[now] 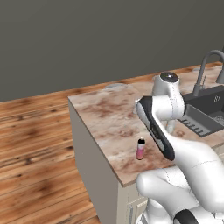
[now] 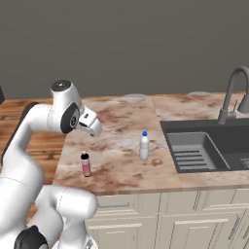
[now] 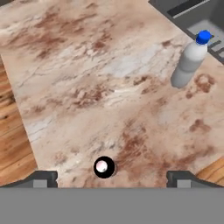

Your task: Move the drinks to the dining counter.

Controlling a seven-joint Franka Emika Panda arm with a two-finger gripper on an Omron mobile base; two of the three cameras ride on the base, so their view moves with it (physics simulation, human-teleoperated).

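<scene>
Item 1: pink bottle (image 2: pixel 86 164), dark cap. Stands upright on sink counter (image 2: pixel 116 121), nr its front edge, toward the front-left corner. In hand view it shows from above as a dark cap ring, low centre, between the two finger tips but below them, untouched.

Item 2: whitish-clear bottle (image 2: pixel 144 145), blue cap. Upright, further along the counter, just beside the sink basin (image 2: pixel 209 146) edge, well apart from item 1.

Handling (judgement): both small, likely light, rigid plastic; smooth round sides prob. slippery; narrow base, so tips easily if nudged. Best hold: across the body at mid-height, below the cap, squeeze square-on.

Status (judgement): both drinks still sit on the sink counter; task looks about at its start.

Arm: elbow folded high, wrist bent fwd over the counter's left end, hand angled down toward the top. Gripper (image 3: pixel 111 177) above item 1; jaws wide apart, nothing between them.
</scene>
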